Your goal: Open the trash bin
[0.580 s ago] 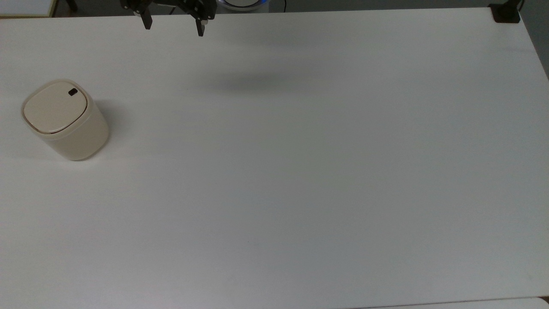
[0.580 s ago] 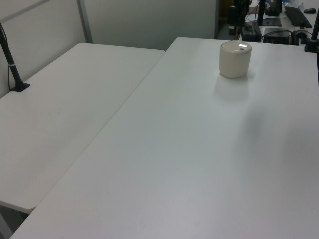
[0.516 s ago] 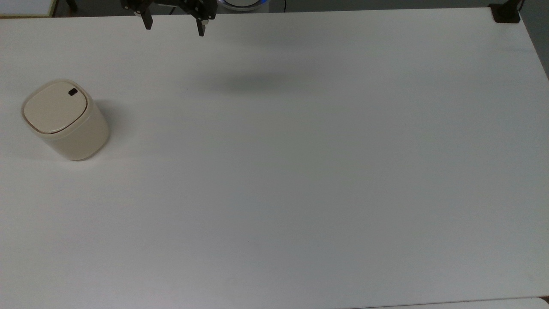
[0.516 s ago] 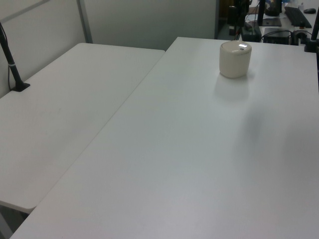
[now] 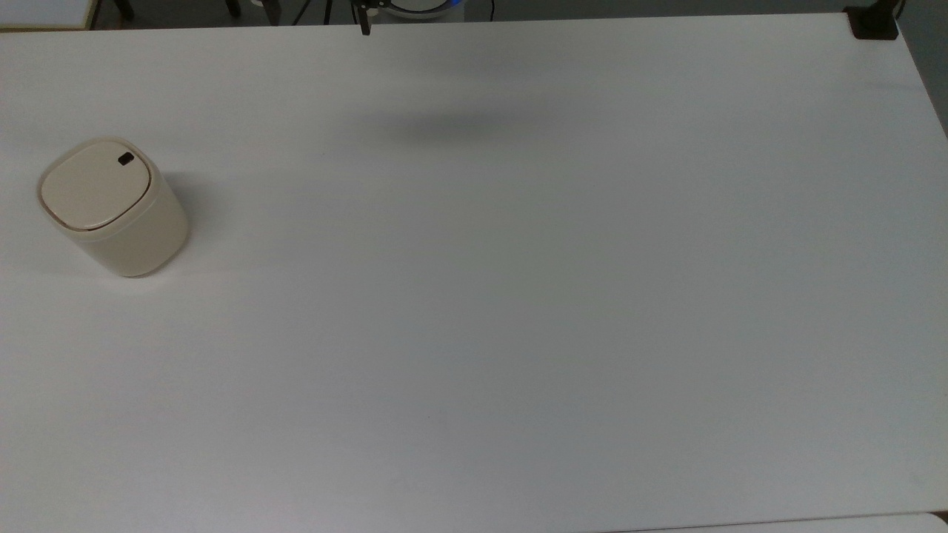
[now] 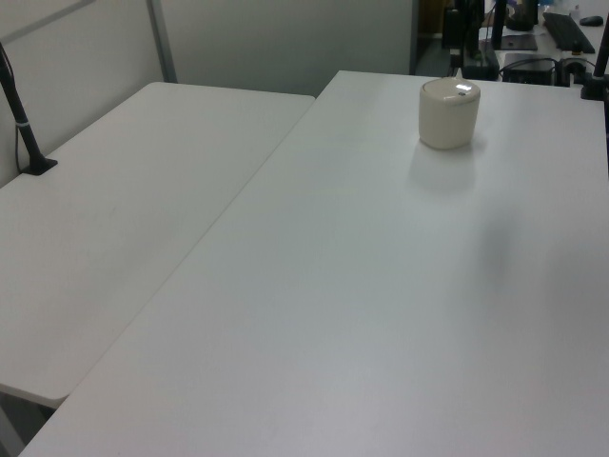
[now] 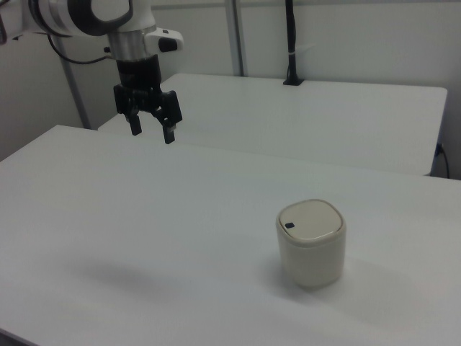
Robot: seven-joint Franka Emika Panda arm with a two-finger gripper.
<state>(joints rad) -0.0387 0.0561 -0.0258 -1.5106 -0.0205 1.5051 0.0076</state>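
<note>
- Bench point(image 5: 518, 296): a wide white top. A second white bench point(image 7: 346, 115) stands behind it in the right view and along the left view's left.
- Arm point(image 7: 79, 18): white with black joints, reaching in from the right view's upper left. It hangs well above the bench and touches nothing.
- Trash bin point(image 5: 111, 207): cream-beige, a rounded-square body standing upright on the bench. It sits near the top view's left edge, at the far end of the bench in the left view point(image 6: 449, 112), and in the right view's lower right point(image 7: 311, 244). It is well apart from the arm.
- Lid point(image 5: 95, 185): flat and closed, flush on the bin's rim.
- Pincer point(image 7: 151, 130): black, pointing down, its two fingers point(image 7: 135, 122) spread apart with nothing between them. In the top view one dark fingertip pokes in at the upper edge, right of the bin.
- Shadow point(image 5: 444, 126): a soft grey smudge on the bench in the top view's upper middle.
- Button point(image 5: 126, 158): small and black, near the lid's edge, at the top view's upper right corner of the lid.
</note>
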